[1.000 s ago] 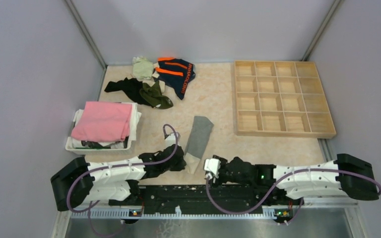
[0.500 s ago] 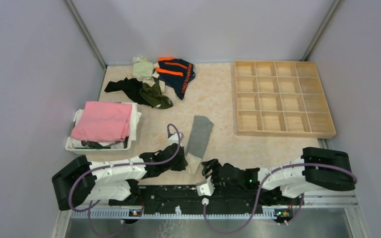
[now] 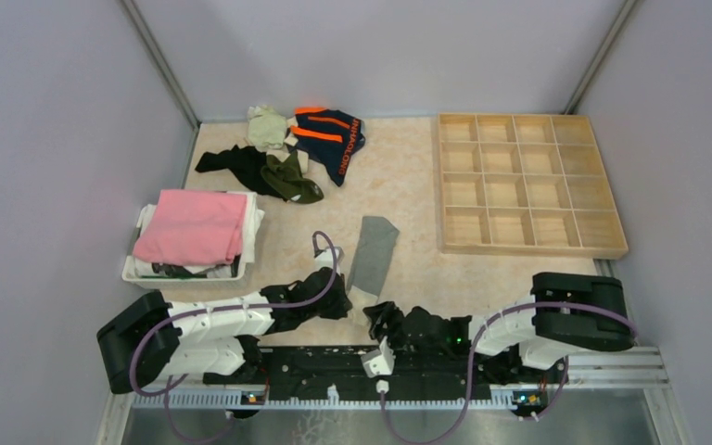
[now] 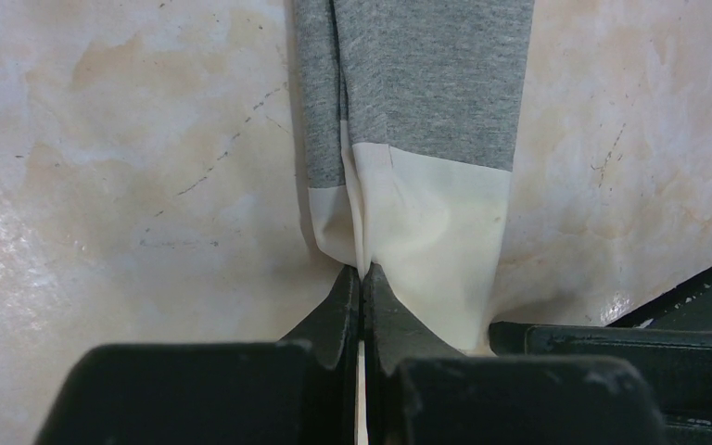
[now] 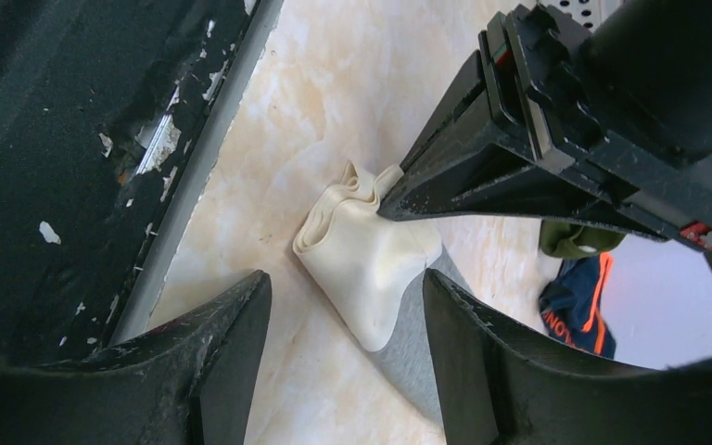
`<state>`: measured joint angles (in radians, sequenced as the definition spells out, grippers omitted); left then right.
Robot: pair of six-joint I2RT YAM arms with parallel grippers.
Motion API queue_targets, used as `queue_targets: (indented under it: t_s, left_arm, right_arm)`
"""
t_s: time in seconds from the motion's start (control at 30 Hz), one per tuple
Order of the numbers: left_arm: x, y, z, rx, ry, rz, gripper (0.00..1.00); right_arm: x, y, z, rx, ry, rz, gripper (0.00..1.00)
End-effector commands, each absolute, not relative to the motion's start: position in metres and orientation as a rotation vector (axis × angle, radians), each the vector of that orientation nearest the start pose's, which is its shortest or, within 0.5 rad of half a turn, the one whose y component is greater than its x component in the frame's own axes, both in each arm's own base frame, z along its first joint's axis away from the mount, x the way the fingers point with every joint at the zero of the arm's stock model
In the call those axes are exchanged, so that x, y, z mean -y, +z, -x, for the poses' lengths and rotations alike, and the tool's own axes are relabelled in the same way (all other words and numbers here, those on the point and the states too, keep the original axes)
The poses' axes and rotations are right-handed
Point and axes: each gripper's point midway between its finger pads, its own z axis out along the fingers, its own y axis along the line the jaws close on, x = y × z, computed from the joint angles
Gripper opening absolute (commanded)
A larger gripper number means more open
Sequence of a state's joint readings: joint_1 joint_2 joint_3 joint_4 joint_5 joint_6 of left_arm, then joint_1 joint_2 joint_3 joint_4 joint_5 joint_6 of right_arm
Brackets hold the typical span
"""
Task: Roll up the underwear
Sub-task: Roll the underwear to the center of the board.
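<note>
The grey underwear [image 3: 372, 252] lies folded in a long strip on the table, its cream waistband [image 4: 417, 227] at the near end. My left gripper [image 4: 362, 271] is shut on a pinched fold of that waistband, and from above the left gripper [image 3: 344, 297] sits at the strip's near left corner. My right gripper [image 5: 348, 311] stands open just short of the bunched waistband [image 5: 366, 255], one finger on each side of it, touching nothing. More underwear sits at the back: a navy pair with orange stripes [image 3: 332, 136], an olive one [image 3: 294, 179] and a dark one [image 3: 230, 162].
A white basket [image 3: 134, 269] with a folded pink cloth [image 3: 195, 225] stands at the left. A wooden tray of square compartments [image 3: 524, 181] fills the right. The black base rail [image 5: 74, 120] runs close beside my right gripper, along the near table edge.
The right arm has turned and lowered its gripper and shifted it slightly left at the waistband end. The left gripper and the grey strip have stayed put.
</note>
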<state>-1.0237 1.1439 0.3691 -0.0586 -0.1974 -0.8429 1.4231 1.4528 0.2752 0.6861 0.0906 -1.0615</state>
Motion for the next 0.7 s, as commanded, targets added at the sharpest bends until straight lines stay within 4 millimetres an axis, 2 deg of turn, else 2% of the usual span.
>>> queue_targets:
  t_s: [0.0, 0.2, 0.47, 0.67]
  left_arm:
    - [0.198, -0.019, -0.123, -2.628, -0.449, -0.195, 0.00]
    - [0.197, -0.020, -0.124, -2.634, -0.447, -0.188, 0.00]
    - [0.198, -0.021, -0.123, -2.642, -0.448, -0.194, 0.00]
    - [0.197, -0.021, -0.123, -2.644, -0.447, -0.190, 0.00]
  right_arm:
    - [-0.343, 0.031, -0.095, -0.645, 0.141, 1.974, 0.61]
    - [-0.342, 0.018, -0.096, -0.637, 0.117, 2.009, 0.60]
    - [-0.345, 0.012, -0.099, -0.631, 0.099, 2.017, 0.58]
    - [-0.338, 0.006, -0.107, -0.644, 0.056, 2.041, 0.55]
